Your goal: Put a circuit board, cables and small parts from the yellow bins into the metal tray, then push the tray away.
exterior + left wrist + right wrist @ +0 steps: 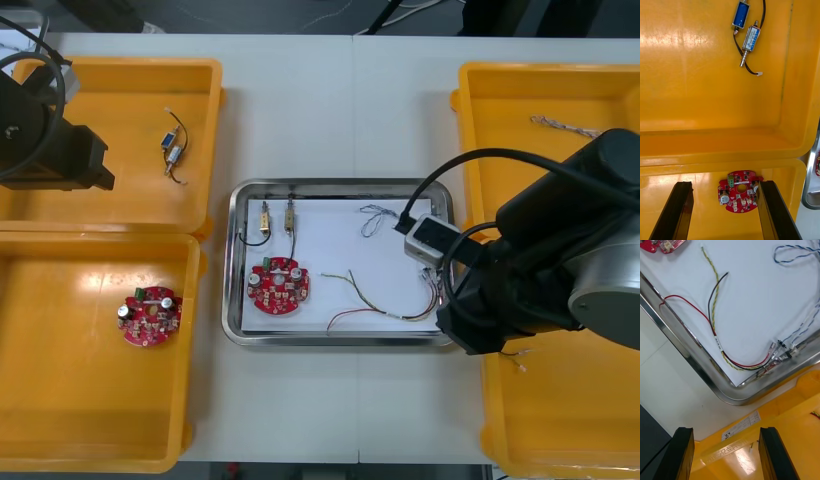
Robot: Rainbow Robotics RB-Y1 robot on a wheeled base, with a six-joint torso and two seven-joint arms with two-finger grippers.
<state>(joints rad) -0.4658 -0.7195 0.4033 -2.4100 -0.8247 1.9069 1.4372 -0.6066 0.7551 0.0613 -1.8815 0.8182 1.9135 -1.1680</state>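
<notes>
The metal tray (233, 300), white inside, holds a red circuit board (279, 285), two small metal parts (277, 217), a blue and white cable (375, 218) and a red and yellow cable (365, 305). My right gripper (728, 453) is open with nothing between its fingers. It hangs over the rim of the near right yellow bin (790, 427), just off the tray's corner (726, 392). My left gripper (724, 210) is open too, over the left bins. A second circuit board (738, 191) lies beyond its fingertips.
The far left bin (120, 195) holds two small metal parts (174, 148) each with a black wire. The near left bin (60, 400) holds the spare circuit board (151, 315). A twisted cable (565, 125) lies in the far right bin (480, 130).
</notes>
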